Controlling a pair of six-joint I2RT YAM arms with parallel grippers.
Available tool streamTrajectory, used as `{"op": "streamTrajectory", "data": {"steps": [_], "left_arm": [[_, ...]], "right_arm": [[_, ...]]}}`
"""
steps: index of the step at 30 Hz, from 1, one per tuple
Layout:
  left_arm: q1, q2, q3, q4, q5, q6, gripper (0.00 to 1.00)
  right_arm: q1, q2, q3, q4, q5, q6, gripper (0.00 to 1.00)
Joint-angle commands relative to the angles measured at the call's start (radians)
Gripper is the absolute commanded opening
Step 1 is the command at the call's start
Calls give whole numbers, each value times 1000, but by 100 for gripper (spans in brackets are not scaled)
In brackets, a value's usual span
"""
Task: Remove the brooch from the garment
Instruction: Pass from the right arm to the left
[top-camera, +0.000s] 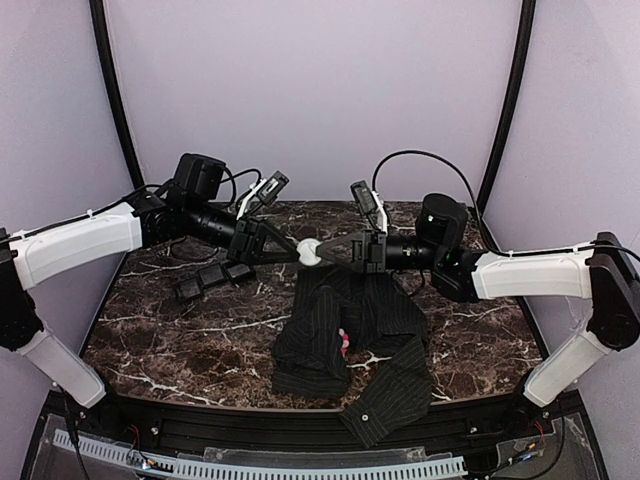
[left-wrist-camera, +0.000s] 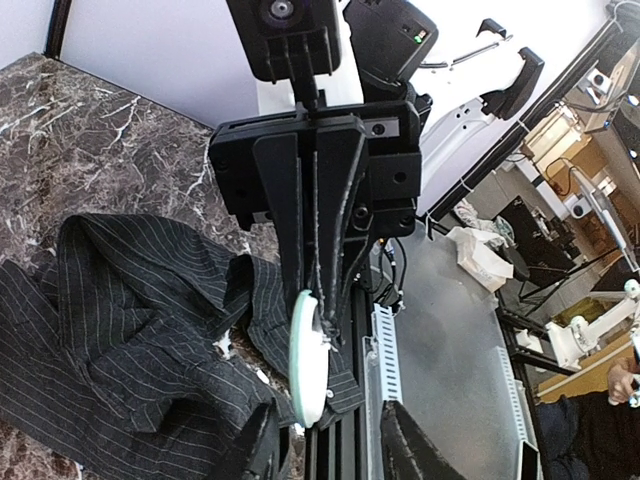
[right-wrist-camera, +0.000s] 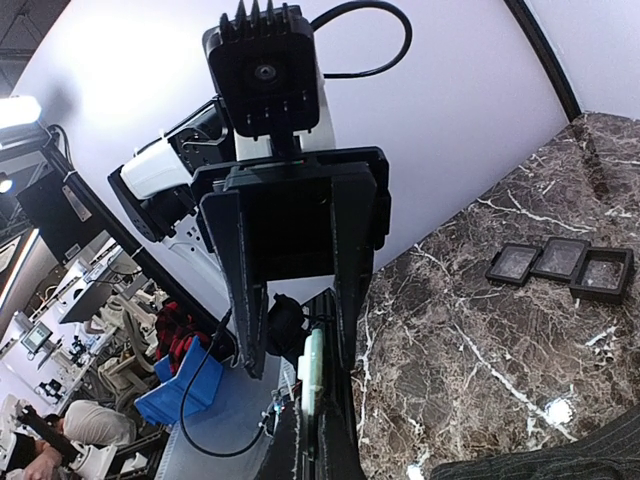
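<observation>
The black pinstriped shirt (top-camera: 340, 335) lies crumpled on the marble table. A small pink bit (top-camera: 344, 342), which looks like the brooch's petals, shows on its middle. Both arms meet in the air above the shirt's far end. My right gripper (top-camera: 320, 252) is shut on a pale round disc (top-camera: 308, 251), seen edge-on in the left wrist view (left-wrist-camera: 308, 355) and the right wrist view (right-wrist-camera: 313, 372). I cannot tell whether this disc belongs to the brooch. My left gripper (top-camera: 298, 250) is open, its fingers (left-wrist-camera: 258, 445) on either side of the disc without touching it.
Three small black square trays (top-camera: 212, 277) stand in a row at the left back, also in the right wrist view (right-wrist-camera: 560, 262). A shirt sleeve (top-camera: 395, 395) hangs over the table's front edge. Black rails run along the front.
</observation>
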Motion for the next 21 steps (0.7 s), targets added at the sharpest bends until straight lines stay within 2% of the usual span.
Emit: {"op": "streamTrajectory", "data": {"steps": [1, 7, 12, 15, 20, 21], "left_arm": [[-5, 3, 1, 27, 36, -15, 31], [-8, 15, -4, 46, 52, -33, 15], [-11, 20, -5, 53, 57, -39, 9], [-14, 24, -5, 56, 61, -43, 2], [-16, 21, -15, 77, 58, -60, 1], [-16, 20, -18, 86, 56, -63, 1]], "right_arm": [[9, 11, 18, 31, -26, 1, 0], [13, 15, 27, 0, -29, -17, 0], [16, 16, 28, -4, -29, -19, 0], [20, 21, 34, -15, -29, -27, 0], [22, 12, 28, -26, -10, -36, 0], [22, 6, 26, -34, -2, -41, 4]]}}
